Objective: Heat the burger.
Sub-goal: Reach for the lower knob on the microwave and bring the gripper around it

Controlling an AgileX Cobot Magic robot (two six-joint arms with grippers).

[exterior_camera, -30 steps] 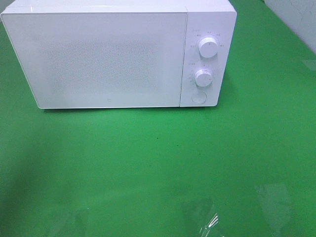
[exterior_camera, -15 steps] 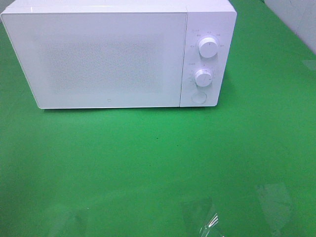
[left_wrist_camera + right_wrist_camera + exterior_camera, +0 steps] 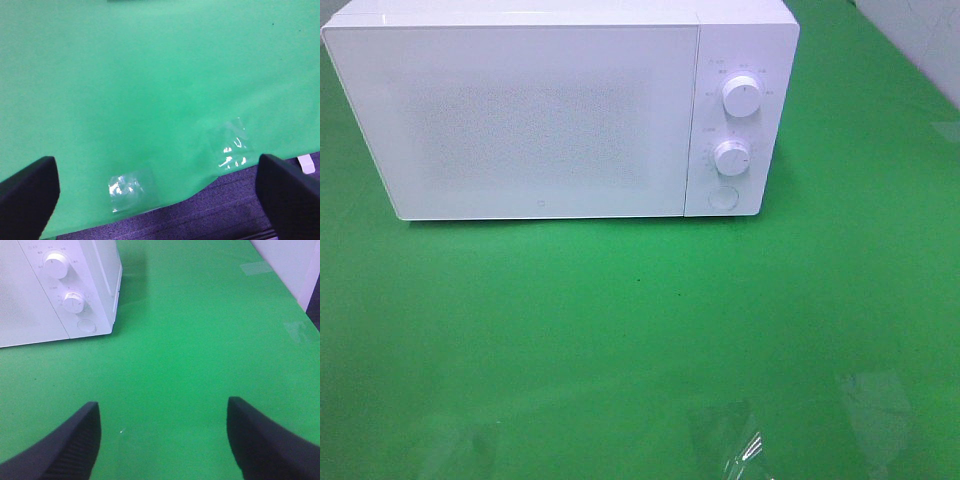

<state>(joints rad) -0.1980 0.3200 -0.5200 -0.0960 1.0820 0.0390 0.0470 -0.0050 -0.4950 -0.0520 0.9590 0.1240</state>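
Note:
The burger is out of view, and so is the pink plate. A white microwave (image 3: 540, 110) stands at the back of the green table with its door shut; two round knobs (image 3: 741, 97) and a round button (image 3: 722, 198) are on its right panel. It also shows in the right wrist view (image 3: 60, 290). My left gripper (image 3: 157, 192) is open and empty above the green cloth near the table's front edge. My right gripper (image 3: 162, 440) is open and empty over the cloth, in front of and to the right of the microwave. Neither gripper shows in the exterior view.
The green cloth (image 3: 640, 330) covers the table. Clear tape patches (image 3: 735, 440) hold it at the front edge, also seen in the left wrist view (image 3: 232, 150). A dark purple surface lies beyond that edge. A white wall (image 3: 285, 265) stands at the right.

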